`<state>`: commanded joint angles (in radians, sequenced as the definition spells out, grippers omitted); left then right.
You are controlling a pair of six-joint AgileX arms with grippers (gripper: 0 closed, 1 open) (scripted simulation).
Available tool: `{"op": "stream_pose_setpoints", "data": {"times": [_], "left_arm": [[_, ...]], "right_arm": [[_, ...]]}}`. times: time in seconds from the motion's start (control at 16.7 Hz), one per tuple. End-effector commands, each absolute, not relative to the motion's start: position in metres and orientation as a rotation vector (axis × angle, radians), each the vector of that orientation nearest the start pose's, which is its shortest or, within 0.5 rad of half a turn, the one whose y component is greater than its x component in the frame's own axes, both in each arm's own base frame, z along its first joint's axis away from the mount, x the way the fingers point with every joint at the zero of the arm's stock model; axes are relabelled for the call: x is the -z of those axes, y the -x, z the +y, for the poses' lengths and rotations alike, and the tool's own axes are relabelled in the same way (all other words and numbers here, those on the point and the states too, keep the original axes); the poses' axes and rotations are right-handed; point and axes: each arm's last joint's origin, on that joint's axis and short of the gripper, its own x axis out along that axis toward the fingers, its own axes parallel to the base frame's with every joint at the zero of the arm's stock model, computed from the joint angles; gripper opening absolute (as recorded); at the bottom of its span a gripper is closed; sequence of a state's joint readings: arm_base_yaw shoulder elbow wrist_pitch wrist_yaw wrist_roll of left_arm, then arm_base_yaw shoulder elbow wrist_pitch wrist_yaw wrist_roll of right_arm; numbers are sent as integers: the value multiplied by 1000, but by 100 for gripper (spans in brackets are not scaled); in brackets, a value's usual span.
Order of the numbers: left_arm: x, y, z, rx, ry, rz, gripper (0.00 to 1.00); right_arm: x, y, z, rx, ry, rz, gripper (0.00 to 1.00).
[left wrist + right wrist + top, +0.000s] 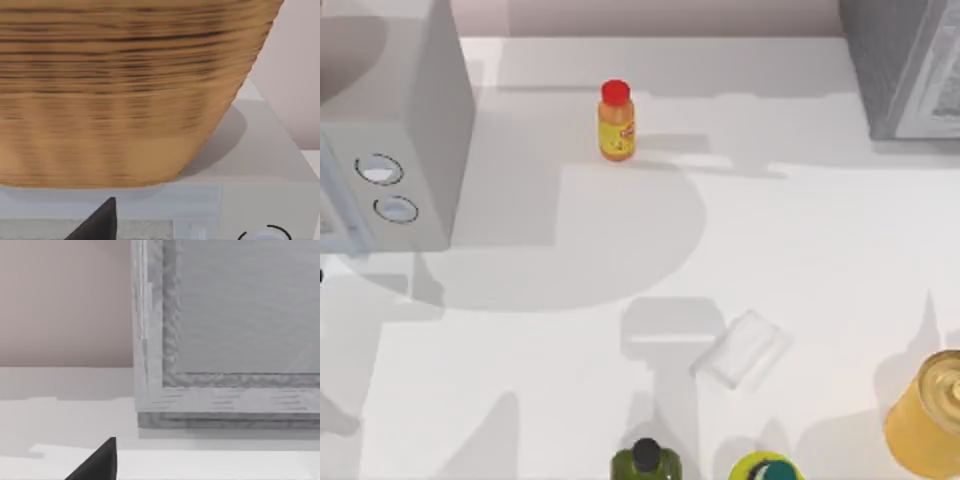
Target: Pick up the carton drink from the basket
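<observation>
A woven tan basket (125, 90) stands on top of a pale grey appliance (250, 200), seen close up in the left wrist view. The carton drink is hidden from view. The dark tip of my left gripper (100, 222) sits just in front of the basket's side, low against the appliance's top edge. In the right wrist view, the dark tip of my right gripper (100, 460) hovers over the white table facing a grey cabinet (225, 340).
In the top view the appliance (390, 130) with two dials fills the left back and the grey cabinet (910, 65) the right back. An orange bottle (616, 121), a clear packet (742, 349), a yellow can (930, 415) and a green bottle (645, 462) stand on the table.
</observation>
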<state>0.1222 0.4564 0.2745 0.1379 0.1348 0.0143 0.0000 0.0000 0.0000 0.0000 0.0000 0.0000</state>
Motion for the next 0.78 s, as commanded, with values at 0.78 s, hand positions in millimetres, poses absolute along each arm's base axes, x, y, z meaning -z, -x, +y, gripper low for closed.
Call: {"op": "stream_pose_setpoints", "data": {"times": [0.78], "left_arm": [[-297, -273, 89, 5, 0, 11, 100]], "right_arm": [[-160, -106, -1, 0, 0, 0, 100]]}}
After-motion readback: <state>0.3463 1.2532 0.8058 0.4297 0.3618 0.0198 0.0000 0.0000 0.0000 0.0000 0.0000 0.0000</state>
